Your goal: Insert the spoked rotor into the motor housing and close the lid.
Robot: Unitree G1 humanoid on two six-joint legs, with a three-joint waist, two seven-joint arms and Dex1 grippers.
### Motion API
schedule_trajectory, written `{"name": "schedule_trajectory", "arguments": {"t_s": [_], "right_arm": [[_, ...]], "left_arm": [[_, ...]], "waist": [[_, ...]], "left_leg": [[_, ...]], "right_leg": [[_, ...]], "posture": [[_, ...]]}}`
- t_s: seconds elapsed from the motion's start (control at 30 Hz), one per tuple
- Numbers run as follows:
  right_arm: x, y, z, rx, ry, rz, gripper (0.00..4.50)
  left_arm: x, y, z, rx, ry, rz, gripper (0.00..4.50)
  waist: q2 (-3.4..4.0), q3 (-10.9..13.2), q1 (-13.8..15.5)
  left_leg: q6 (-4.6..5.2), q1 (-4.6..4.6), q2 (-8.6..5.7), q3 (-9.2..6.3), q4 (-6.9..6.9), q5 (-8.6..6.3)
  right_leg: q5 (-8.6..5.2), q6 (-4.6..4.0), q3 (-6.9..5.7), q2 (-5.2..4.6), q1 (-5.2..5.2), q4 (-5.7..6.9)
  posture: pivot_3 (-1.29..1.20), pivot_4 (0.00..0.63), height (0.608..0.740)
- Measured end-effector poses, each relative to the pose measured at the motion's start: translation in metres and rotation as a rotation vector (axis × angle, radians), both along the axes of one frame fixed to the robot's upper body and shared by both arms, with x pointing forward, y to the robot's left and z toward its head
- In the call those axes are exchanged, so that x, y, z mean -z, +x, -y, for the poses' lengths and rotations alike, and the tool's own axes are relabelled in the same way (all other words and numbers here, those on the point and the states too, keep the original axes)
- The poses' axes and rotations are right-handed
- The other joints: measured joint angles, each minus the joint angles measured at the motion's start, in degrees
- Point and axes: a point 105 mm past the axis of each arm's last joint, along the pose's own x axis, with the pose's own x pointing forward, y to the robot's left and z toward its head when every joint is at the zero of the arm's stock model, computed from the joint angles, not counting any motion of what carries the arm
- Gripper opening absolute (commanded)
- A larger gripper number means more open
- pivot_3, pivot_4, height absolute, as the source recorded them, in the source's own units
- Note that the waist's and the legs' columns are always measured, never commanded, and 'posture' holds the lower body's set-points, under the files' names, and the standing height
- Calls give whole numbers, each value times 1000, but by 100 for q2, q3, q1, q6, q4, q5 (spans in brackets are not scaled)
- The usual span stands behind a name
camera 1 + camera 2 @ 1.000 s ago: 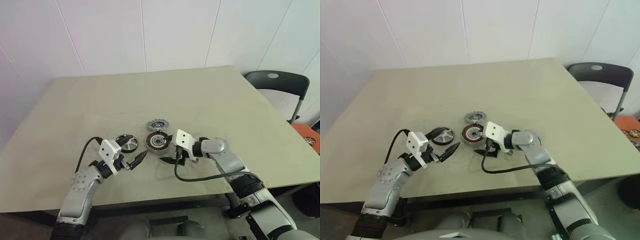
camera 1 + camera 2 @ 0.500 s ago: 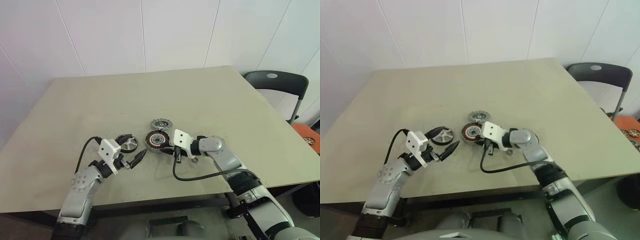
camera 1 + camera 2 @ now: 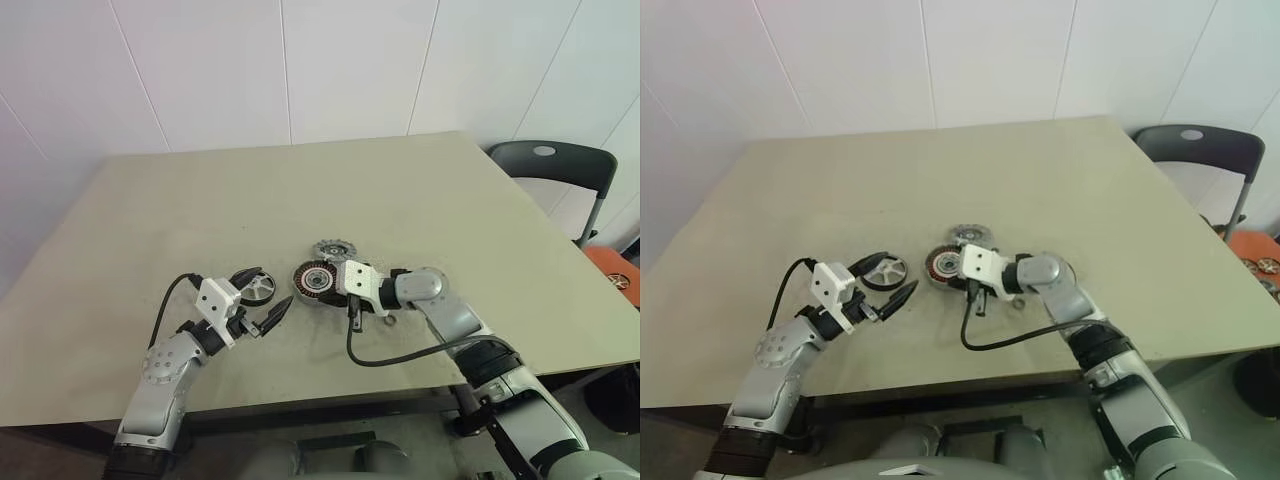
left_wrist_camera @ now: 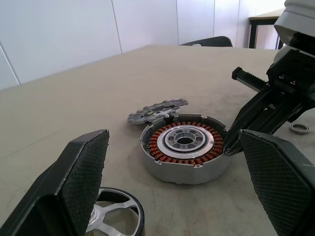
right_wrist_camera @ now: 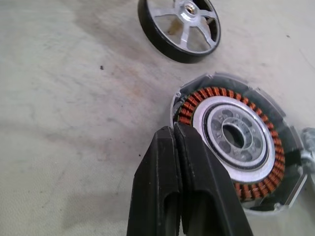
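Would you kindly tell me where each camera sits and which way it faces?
Head eyes: look down over the table; both arms show.
Left wrist: looks level between the left gripper's spread fingers at the motor housing, with the spoked rotor in front.
Right wrist: looks down along the right gripper's shut fingers at the housing and lid.
All share the housing.

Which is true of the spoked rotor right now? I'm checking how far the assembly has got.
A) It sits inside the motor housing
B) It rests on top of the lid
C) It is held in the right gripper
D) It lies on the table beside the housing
D: the spoked rotor lies flat on the table just left of the motor housing, whose copper windings are uncovered.
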Motion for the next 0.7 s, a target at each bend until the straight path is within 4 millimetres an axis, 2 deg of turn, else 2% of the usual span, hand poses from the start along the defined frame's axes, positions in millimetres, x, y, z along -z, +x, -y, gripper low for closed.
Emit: {"name": "schedule_trajectory", "arguments": {"t_s": [0.33, 0.47, 0.57, 0.7], "right_arm": [[-5, -11, -4, -111, -30, -5, 16], [-11, -5, -6, -98, -26, 30, 16], [-15, -3, -8, -90, -16, 45, 617], [-15, -2, -8, -86, -28, 57, 1943]], "left_arm": [[0, 1, 1, -16, -3, 3, 4500], [0, 1, 0, -18, -3, 3, 4500], [0, 1, 0, -18, -3, 6, 4500], [2, 1, 0, -21, -3, 1, 4500]], "waist": [[0, 0, 1], [0, 0, -3], [0, 0, 1], [0, 0, 4]], "left_leg": [[0, -1, 0, 0, 1, 0], [0, 1, 0, 0, 1, 0], [0, 0, 0, 0, 0, 0], [0, -1, 0, 0, 1, 0]], "right_leg": [[0, 0, 0, 0, 0, 0], [0, 0, 0, 0, 0, 1], [0, 0, 0, 0, 0, 0], [0, 0, 0, 0, 0, 0]], "posture": [[0, 0, 740], [0, 0, 740], [0, 0, 740], [0, 0, 740]]}}
